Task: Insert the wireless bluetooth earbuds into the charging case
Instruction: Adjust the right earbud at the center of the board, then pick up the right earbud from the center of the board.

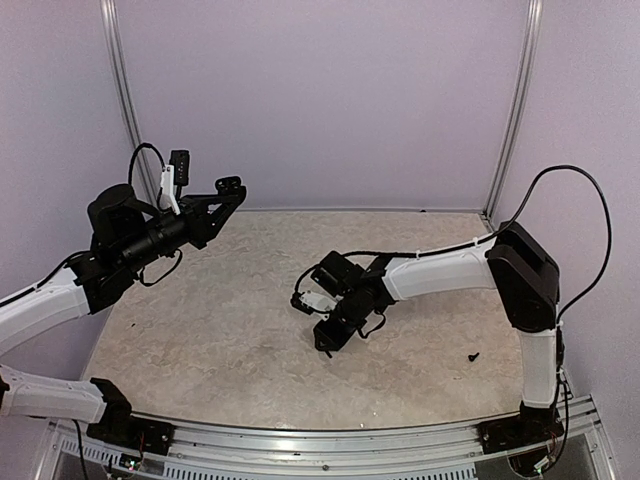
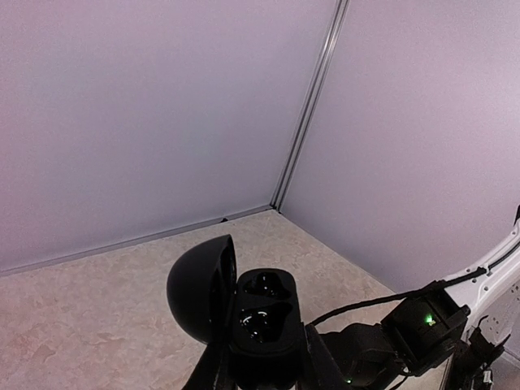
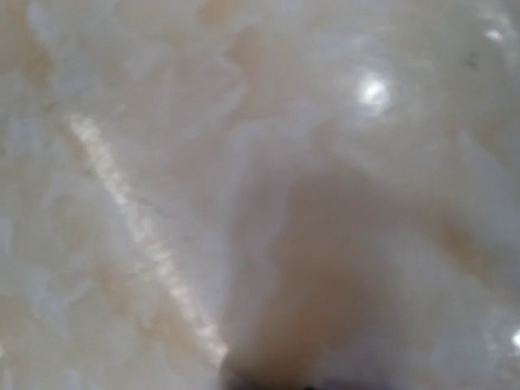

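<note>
The charging case (image 2: 264, 325) is black here, not white. Its round lid (image 2: 199, 292) is swung open to the left, and its two glossy wells look hollow. My left gripper (image 2: 264, 370) is shut on the case's lower body and holds it high over the table's back left; in the top view the left gripper (image 1: 228, 192) has the case (image 1: 231, 184) at its tip. My right gripper (image 1: 323, 342) points down onto the table near the middle. The right wrist view is a blur of tabletop, so its jaws do not show. I see a black earbud on the table to the right front.
A tiny black earbud (image 1: 473, 355) lies on the beige marbled table (image 1: 220, 330) to the right front. Pale walls close the back and sides, with a metal corner post (image 2: 313, 97). The right arm's cable (image 1: 310, 270) loops beside its wrist.
</note>
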Tool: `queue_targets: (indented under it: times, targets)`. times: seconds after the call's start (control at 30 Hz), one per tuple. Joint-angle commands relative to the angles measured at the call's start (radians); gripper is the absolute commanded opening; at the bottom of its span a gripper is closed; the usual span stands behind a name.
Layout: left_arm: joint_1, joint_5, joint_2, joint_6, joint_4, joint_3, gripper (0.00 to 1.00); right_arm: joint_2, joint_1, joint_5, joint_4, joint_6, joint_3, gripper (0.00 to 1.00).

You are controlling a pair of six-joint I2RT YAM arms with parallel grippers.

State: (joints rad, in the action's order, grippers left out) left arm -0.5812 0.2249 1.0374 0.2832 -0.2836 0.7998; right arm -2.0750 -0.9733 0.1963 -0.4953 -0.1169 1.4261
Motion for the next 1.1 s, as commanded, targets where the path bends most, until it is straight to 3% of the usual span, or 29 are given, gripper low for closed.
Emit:
queue_targets:
  times: [0.0,0.37,0.7,0.93,1.07]
  targets:
    - [0.007,0.005,-0.005,-0.018,-0.023,-0.006,0.00,0.004,-0.023,-0.036,-0.054,0.048,-0.008,0.27]
    - [0.007,0.014,0.003,-0.015,-0.028,-0.001,0.00,0.032,-0.025,-0.135,-0.098,0.039,0.008,0.42]
    - [0.007,0.014,0.004,-0.016,-0.029,0.001,0.00,-0.001,-0.038,-0.123,-0.143,0.036,0.028,0.28]
    - [0.006,0.021,0.010,-0.012,-0.030,0.009,0.00,-0.002,-0.044,-0.153,-0.190,0.022,0.041,0.33]
    - [0.002,0.024,0.015,-0.010,-0.031,0.015,0.00,0.010,-0.046,-0.156,-0.190,0.018,0.034,0.29]
